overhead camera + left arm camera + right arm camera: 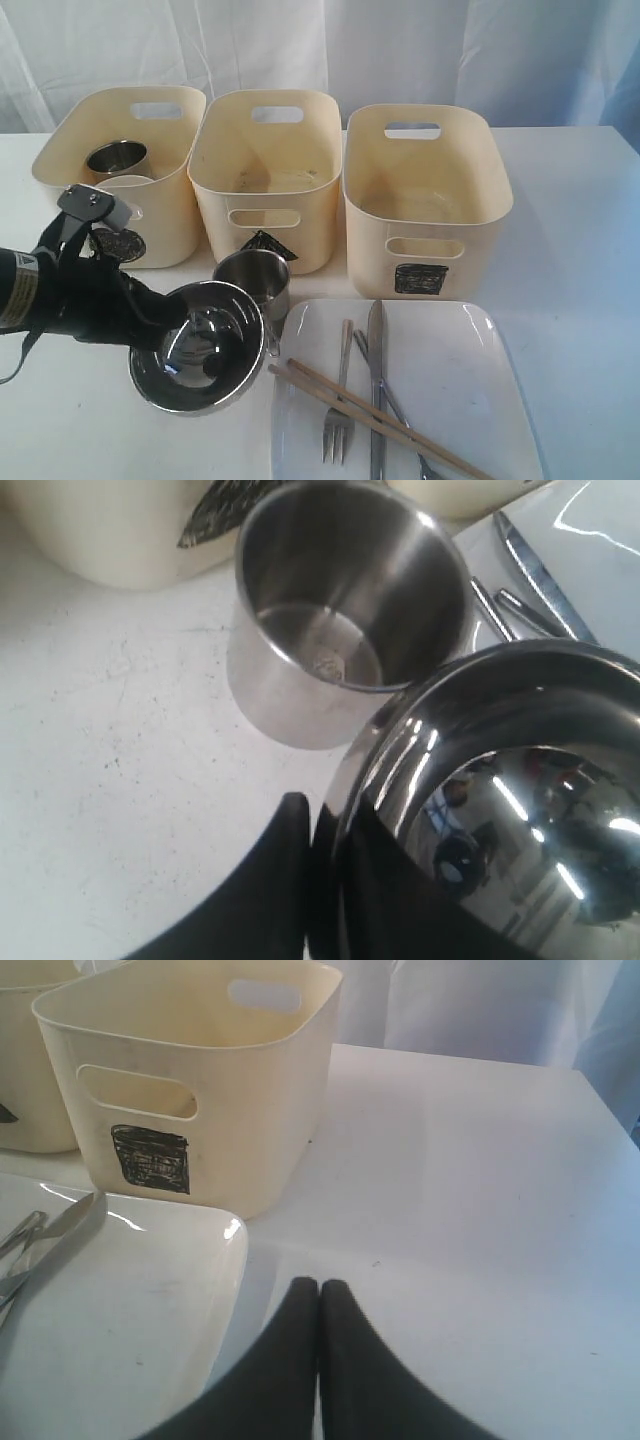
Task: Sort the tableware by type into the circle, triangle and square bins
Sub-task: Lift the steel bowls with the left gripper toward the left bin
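**Left arm has steel bowl by the rim, circle bin likely next**

The left gripper point(322, 830) is clamped on the rim of a steel bowl point(228, 330), one finger outside the wall and one inside. The bowl sits just off the plate's point(470, 400) left edge, tilted with its mouth up and forward. I can't tell if it is clear of the table point(580, 260).

A steel mug point(252, 283) stands upright at the plate's far-left corner, close to the bowl's rim, so any swing needs care. The fork point(340, 410), knife point(376, 370) and chopsticks point(400, 432) lie on the plate.

The square bin point(430, 225) is straight behind the plate and the triangle bin point(300, 185) is behind its far-left corner. The circle bin point(170, 220) is further left and already holds steel ware.

Handling, as a judgement:
- The bowl looks light, stiff and not fragile.
- The polished steel is slippery and the wall is thin, so a rim pinch can pivot or slip.
- The rim is the only practical grip (the body is too wide for the jaws).
- Carry it slowly and set it down low in the bin.

The right gripper point(319, 1290) has its jaws together and holds nothing. It is over bare table beside the plate corner that fronts the square bin.
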Robot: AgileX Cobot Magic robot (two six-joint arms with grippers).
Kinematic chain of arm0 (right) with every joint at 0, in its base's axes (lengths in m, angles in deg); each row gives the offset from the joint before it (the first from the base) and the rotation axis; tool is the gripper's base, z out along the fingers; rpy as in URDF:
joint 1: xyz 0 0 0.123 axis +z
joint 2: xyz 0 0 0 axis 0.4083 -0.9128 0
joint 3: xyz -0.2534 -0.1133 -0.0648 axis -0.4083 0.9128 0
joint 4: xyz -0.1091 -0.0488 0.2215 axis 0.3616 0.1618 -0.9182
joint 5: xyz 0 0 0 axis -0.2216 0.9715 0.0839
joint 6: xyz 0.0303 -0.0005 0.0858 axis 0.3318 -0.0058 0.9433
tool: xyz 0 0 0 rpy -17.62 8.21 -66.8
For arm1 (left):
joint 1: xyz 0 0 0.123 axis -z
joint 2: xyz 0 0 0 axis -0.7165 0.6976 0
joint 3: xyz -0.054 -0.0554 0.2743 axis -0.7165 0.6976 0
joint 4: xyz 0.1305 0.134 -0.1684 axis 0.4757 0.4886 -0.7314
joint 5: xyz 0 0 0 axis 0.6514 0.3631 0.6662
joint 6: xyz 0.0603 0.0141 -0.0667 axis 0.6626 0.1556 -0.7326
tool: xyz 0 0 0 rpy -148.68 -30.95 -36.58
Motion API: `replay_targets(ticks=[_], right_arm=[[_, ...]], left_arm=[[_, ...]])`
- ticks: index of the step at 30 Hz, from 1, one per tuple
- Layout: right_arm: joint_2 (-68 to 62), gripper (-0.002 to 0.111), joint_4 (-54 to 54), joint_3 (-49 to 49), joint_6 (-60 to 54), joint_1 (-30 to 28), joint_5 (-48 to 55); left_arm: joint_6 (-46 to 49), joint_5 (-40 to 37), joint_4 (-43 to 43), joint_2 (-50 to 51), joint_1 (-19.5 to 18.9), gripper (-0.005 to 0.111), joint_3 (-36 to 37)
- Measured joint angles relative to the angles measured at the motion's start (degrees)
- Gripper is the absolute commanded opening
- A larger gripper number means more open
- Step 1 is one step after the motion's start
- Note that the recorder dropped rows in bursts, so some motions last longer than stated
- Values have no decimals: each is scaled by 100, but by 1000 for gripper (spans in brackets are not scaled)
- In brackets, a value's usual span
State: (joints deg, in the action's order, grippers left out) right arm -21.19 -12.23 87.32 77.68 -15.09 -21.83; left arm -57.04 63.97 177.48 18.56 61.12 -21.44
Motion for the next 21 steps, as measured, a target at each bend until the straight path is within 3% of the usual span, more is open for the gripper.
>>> replay_targets(ticks=[9, 21], right_arm=[[0, 0, 0, 0, 0, 0, 0], [0, 0, 0, 0, 0, 0, 0]], left_arm=[[423, -492, 21, -821, 0, 0, 0], [486, -2941, 10, -1852, 0, 0, -158]])
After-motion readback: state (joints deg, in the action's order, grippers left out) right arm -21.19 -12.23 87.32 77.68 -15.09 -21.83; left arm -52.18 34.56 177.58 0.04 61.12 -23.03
